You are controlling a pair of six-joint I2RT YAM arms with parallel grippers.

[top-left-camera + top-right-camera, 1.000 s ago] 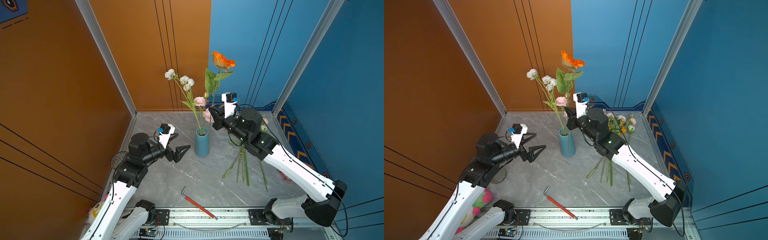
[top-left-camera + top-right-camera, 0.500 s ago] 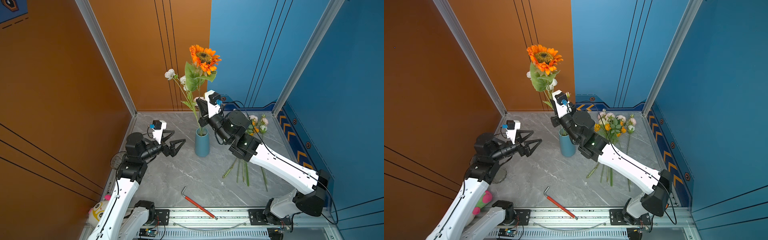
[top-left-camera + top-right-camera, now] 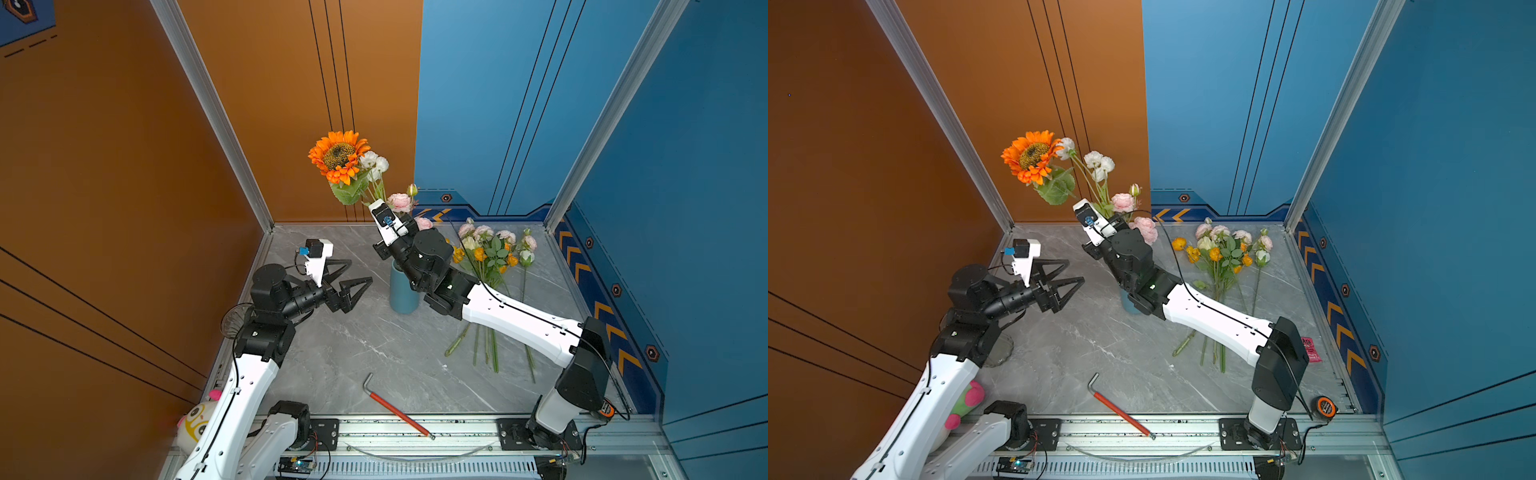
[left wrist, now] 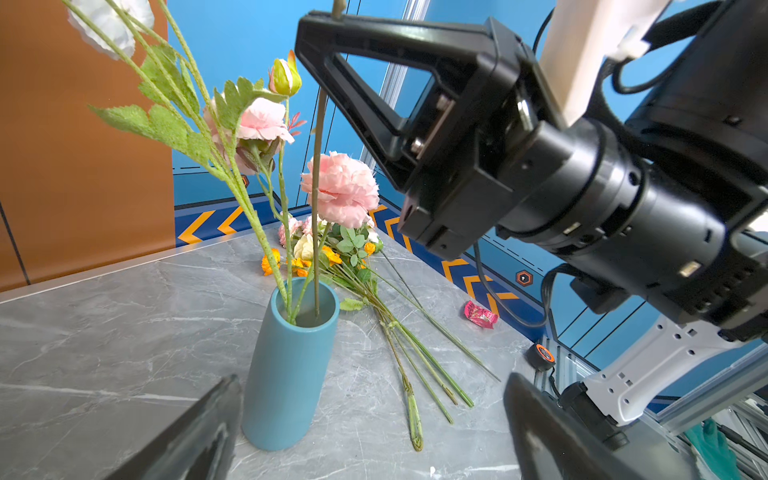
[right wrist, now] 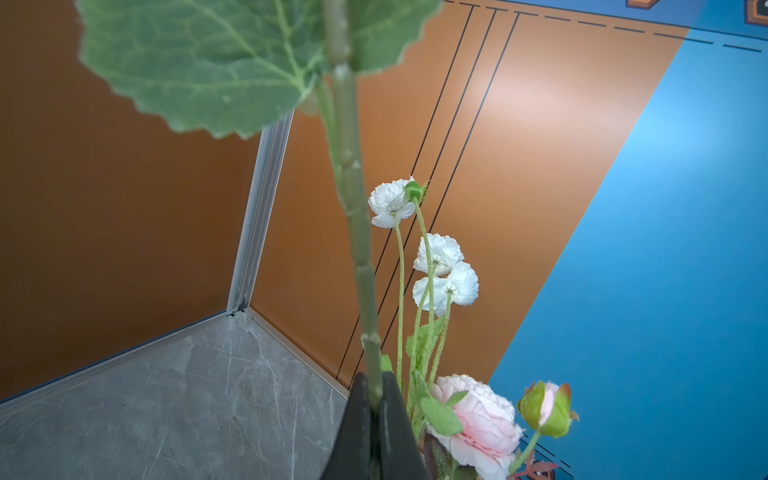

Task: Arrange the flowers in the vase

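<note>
The right gripper (image 5: 375, 399) is pinching the green stem (image 4: 318, 166) of the orange sunflower (image 3: 338, 156), its jaws pressed together on it, and is holding the bloom high above the blue vase (image 4: 291, 365). In the left wrist view the stem's lower end is dipping into the vase mouth, beside stems carrying a white bloom (image 5: 440, 253) and 2 pink blooms (image 4: 340, 189). The left gripper (image 3: 360, 272) is hovering near the vase, jaws spread wide and gripping nothing. The remaining flowers (image 3: 490, 257) are lying on the grey table (image 3: 374, 353), right of the vase in both top views
</note>
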